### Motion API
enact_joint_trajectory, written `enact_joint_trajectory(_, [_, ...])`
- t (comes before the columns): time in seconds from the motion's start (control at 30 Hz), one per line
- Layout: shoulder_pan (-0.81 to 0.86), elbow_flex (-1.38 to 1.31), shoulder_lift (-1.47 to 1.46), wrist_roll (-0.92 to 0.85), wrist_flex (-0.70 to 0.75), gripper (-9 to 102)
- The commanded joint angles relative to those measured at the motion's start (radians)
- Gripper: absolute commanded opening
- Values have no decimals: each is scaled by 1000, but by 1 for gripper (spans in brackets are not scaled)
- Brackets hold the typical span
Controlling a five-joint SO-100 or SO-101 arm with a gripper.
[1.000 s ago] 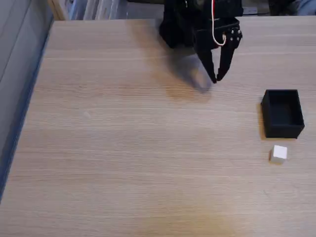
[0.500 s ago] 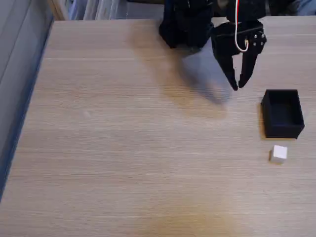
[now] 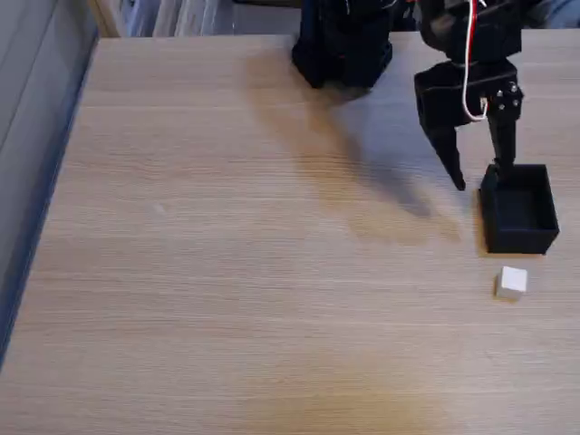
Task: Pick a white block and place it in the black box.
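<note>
On the right side of the wooden table [image 3: 227, 272] in the fixed view, the black box [image 3: 518, 209] stands open-topped, and nothing shows inside its dark hollow. The white block [image 3: 511, 283] lies on the table just nearer than the box, apart from it. The gripper [image 3: 481, 177] hangs at the box's far left corner, its two fingers spread apart and gripping nothing.

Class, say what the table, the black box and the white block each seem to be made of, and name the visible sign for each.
Table: pale wood or wood-look laminate; long grain lines, slight sheen. Black box: probably plastic, possibly printed; matte, thin even walls, no reflections. White block: plain and smooth, plastic or painted wood, impossible to tell which; sharp edges, greyish shaded sides.
</note>
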Motion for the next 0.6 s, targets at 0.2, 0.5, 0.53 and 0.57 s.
enact_joint_trajectory(0.2, [-23,-163,-146,52,-21,21])
enact_joint_trajectory(0.5, [-23,-255,-273,91,-26,21])
enact_joint_trajectory(0.53, [-23,-265,-287,97,-26,21])
enact_joint_trajectory(0.57, [-23,-279,-301,104,-26,21])
